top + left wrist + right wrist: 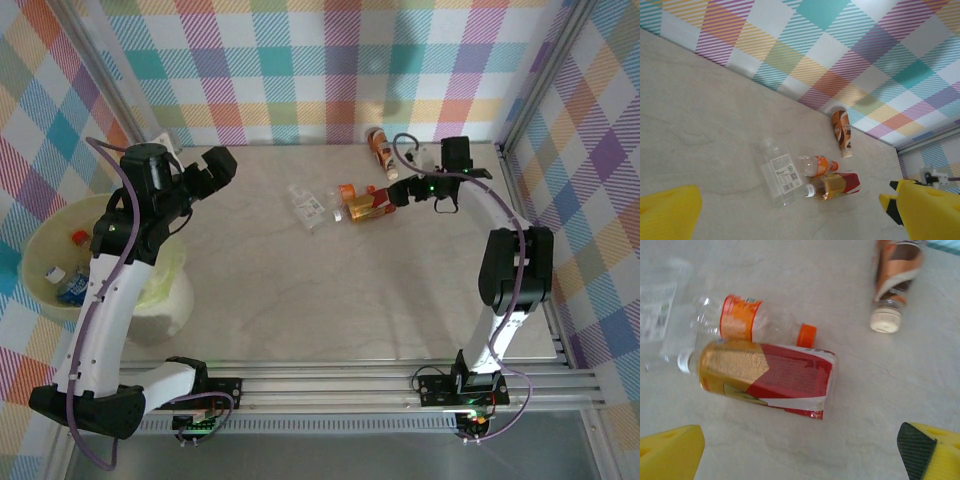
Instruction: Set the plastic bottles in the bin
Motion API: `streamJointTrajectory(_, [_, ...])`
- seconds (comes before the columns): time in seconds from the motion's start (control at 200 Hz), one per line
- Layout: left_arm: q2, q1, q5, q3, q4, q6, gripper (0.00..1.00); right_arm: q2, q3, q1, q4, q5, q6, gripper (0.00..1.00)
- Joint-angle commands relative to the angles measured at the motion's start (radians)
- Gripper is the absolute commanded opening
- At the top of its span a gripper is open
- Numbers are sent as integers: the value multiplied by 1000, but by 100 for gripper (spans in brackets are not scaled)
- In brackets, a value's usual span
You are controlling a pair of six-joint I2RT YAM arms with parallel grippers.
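Observation:
Three plastic bottles lie together mid-table: a clear flat one with a white label (310, 205) (780, 172), a small orange-labelled one (350, 190) (747, 322) and a red-and-gold one (370, 208) (770, 377). A brown-and-orange bottle (381, 150) (895, 280) lies by the back wall. The pale bin (45, 230) stands at the left with a few bottles (72, 288) inside. My right gripper (398, 193) (800, 455) hangs open just right of the red-and-gold bottle. Open and holding nothing, my left gripper (215, 165) (790, 210) hovers at the back left, between bin and bottles.
Checked walls enclose the table at the back and both sides. A metal frame post (520, 110) rises at the back right corner. The bin's thin bag (165, 285) drapes over its right side, close to the left arm.

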Motion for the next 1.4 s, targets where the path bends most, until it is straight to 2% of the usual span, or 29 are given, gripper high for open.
streamJointTrajectory(0.0, [-25,-10,-12,-22,-1,4,100,55,79,6,-67,-100,-332,100])
streamJointTrajectory(0.15, [-38,-10,-30,-36,-4,4,100,150,155,27,-95,-91,-495,100])
streamJointTrajectory(0.35, [-25,-10,-62,-34,-33,16,100,284,294,62,-154,-23,-611,100])
streamJointTrajectory(0.635, [-3,-10,-61,-24,-56,28,100,368,309,99,-132,-21,-755,100])
streamJointTrajectory(0.76, [2,-11,-63,-14,-66,34,100,368,280,101,-132,-11,-788,100])
streamJointTrajectory(1.16, [22,-10,-60,-26,-64,25,100,248,99,112,-110,-26,-798,88])
streamJointTrajectory(1.395, [5,-10,-44,-42,-61,17,100,166,-20,116,-12,-30,-726,76])
